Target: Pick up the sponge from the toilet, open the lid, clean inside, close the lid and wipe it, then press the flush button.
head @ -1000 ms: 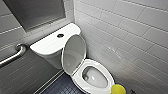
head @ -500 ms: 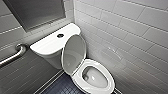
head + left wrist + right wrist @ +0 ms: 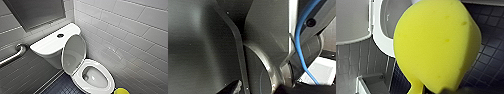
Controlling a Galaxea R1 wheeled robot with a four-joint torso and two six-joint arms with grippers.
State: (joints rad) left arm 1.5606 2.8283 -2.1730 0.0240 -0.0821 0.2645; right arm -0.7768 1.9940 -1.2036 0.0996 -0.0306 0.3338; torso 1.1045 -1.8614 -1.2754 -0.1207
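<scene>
My right tool (image 3: pixel 442 91) pinches the sponge (image 3: pixel 436 47), which bulges directly before it, just beside the toilet's (image 3: pixel 78 80) front rim, above the dark tiled floor (image 3: pixel 492 37); the lid (image 3: pixel 73 53) stands raised.

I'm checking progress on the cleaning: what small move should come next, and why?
Probably carry the sponge over the toilet bowl and lower it in. The lid already stands open and the bowl is exposed. The sponge hangs beside the bowl's front rim, not yet inside.
</scene>
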